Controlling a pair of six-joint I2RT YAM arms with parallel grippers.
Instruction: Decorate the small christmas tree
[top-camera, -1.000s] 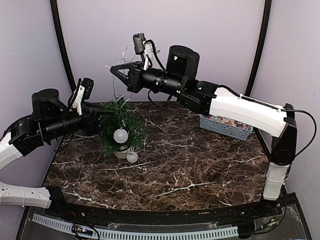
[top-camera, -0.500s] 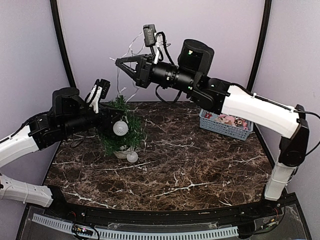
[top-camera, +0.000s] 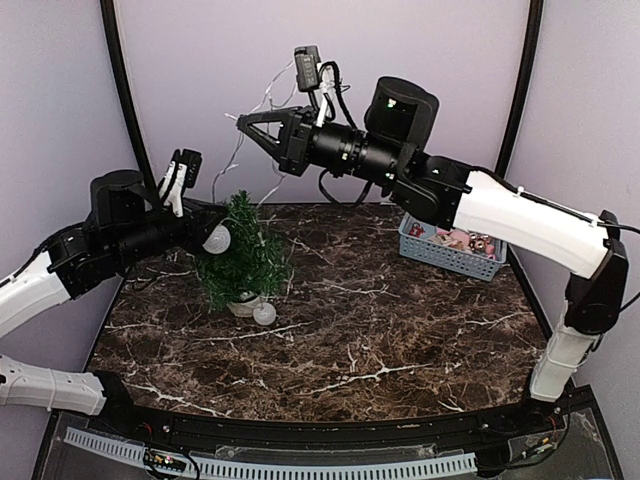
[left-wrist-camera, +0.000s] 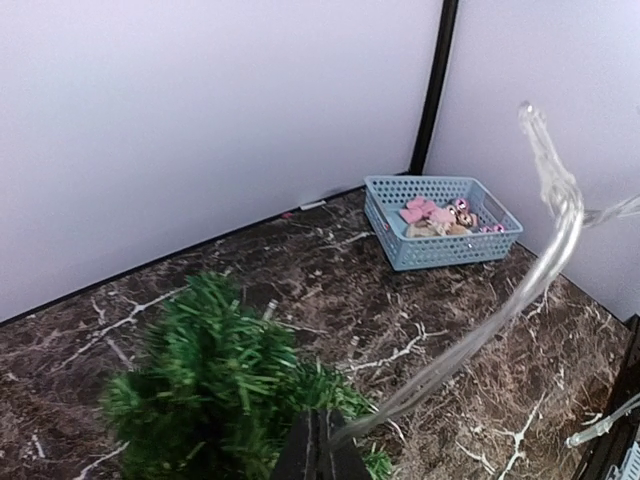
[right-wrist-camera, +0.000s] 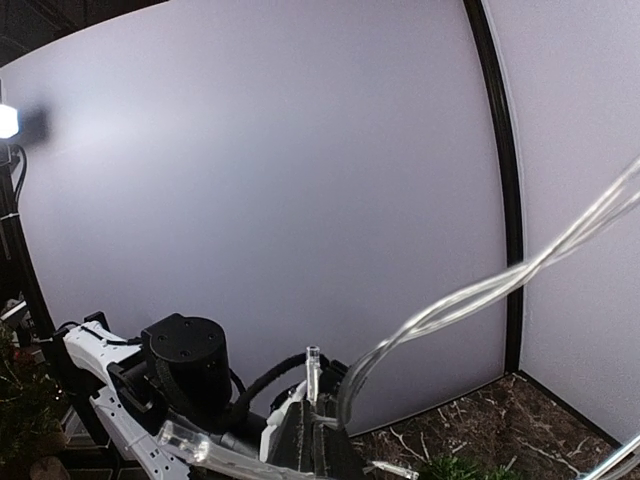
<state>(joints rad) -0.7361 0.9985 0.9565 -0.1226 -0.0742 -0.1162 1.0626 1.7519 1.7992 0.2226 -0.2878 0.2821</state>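
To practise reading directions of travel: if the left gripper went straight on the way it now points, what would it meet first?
Most likely the small christmas tree: the left gripper, shut on a clear wire, points into its green branches, almost touching them, though depth is unclear.

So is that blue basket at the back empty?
No, the blue basket holds a small heap of pink and brown trinkets.

No legible text, label, brand or number in any view. Basket (top-camera: 441, 256) at 2 o'clock: nothing readable on it.
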